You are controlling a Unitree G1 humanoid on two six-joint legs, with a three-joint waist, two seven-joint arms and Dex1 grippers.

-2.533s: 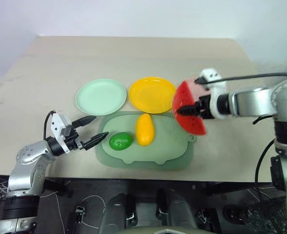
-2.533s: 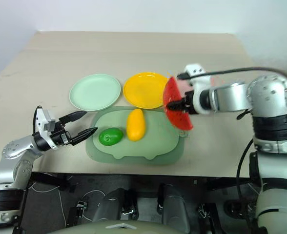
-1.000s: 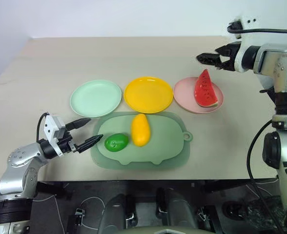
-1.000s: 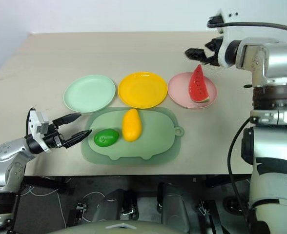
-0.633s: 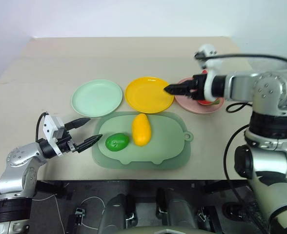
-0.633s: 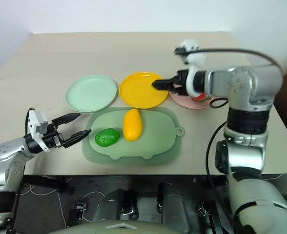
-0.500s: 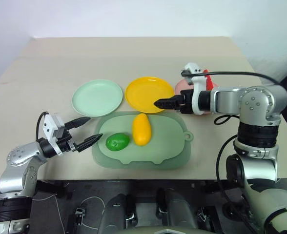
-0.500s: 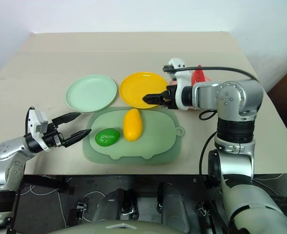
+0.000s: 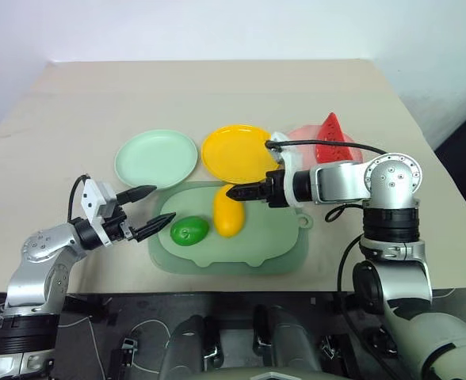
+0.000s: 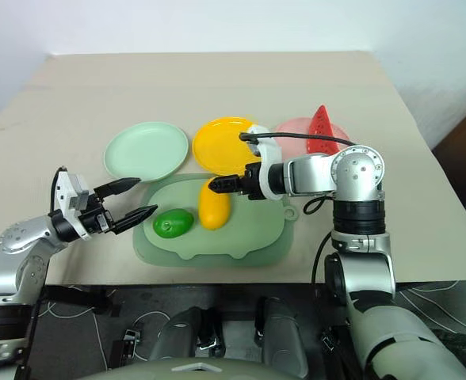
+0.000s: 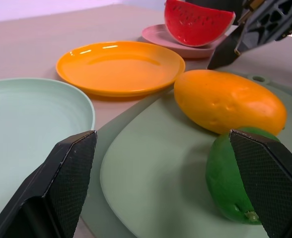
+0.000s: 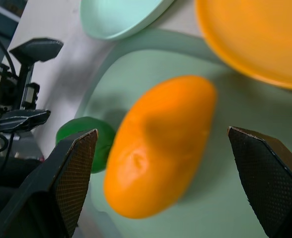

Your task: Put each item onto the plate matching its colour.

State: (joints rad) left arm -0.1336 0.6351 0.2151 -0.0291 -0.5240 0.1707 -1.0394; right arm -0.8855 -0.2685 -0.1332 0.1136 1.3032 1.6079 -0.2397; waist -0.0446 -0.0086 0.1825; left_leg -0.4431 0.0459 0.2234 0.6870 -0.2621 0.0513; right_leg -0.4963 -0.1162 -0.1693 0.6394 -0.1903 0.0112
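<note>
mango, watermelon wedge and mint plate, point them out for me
mango (image 9: 228, 212), left eye view, middle of its yellow body
watermelon wedge (image 9: 333, 138), left eye view, red flesh
mint plate (image 9: 155, 158), left eye view, bare centre

Both head cams look down over the table (image 9: 217, 95); wrist cams sit low and close, sharing the mango (image 11: 229, 107) from opposite sides.

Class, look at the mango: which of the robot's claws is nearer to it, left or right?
Right. The right claw hangs open just over the mango; the left claw sits open just short of the green fruit, tips over the mat's edge.
</note>
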